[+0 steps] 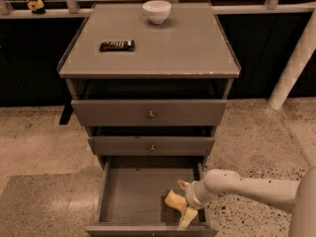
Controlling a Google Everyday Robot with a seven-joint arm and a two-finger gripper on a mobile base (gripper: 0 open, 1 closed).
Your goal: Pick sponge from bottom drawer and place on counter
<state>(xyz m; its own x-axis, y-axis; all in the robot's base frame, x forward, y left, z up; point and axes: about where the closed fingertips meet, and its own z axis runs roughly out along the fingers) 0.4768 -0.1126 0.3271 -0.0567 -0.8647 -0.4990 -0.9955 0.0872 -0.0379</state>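
The bottom drawer is pulled out, with a plain grey floor. The small yellow sponge lies on that floor near the front right corner. My gripper reaches in from the right, low inside the drawer. It is open, with one finger behind the sponge and one finger in front of it, so the sponge sits between them. The counter is the flat grey top of the cabinet, well above the gripper.
A white bowl stands at the back of the counter and a dark rectangular bar lies at its left. Two shallower knobbed drawers are part way out above the bottom drawer. A white post stands at the right.
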